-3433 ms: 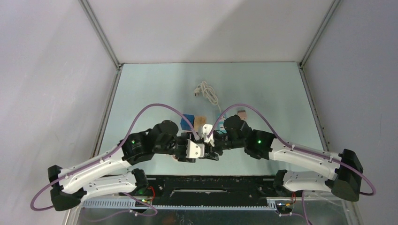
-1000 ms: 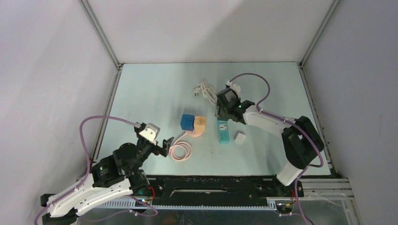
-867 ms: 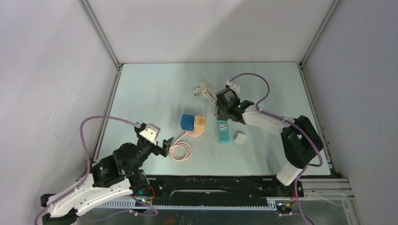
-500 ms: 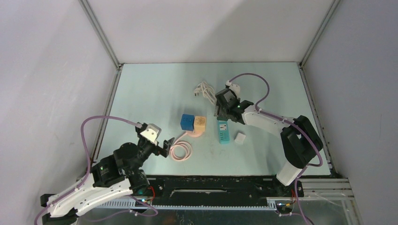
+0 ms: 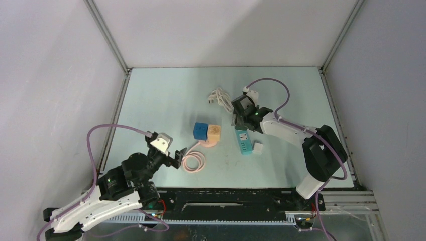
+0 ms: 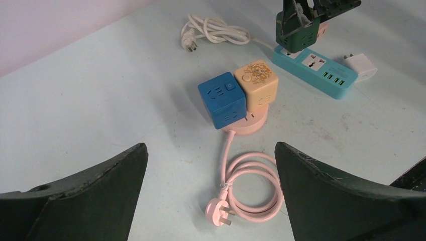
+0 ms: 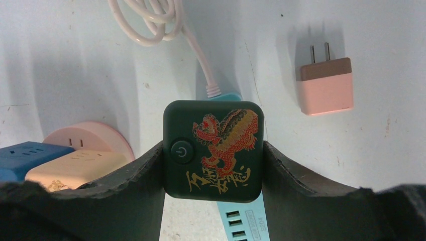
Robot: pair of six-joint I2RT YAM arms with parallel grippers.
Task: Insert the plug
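Observation:
My right gripper [image 7: 212, 150] is shut on the plug [image 7: 212, 149], a dark green cube with a red and gold dragon and a power button on top. The plug [image 6: 296, 30] stands on the far end of the teal power strip [image 6: 316, 70]; I cannot tell how deep its pins sit. From above, the right gripper [image 5: 244, 116] is over that end of the strip [image 5: 244, 141], which lies tilted. My left gripper [image 5: 178, 155] is open and holds nothing, near the front left, with a coiled pink cable and plug [image 6: 220, 211] between its fingers' line of sight.
A small pinkish adapter [image 7: 325, 85] lies just right of the strip. A blue cube [image 5: 201, 130] and a beige cube [image 5: 214, 132] sit on a round pink base [image 5: 211, 142]. The strip's white cord [image 5: 220, 98] is bundled at the back.
The teal strip has swung: its near end moved right toward the small adapter, and the right gripper with the plug moved far back and down. The left arm has moved away to the left.

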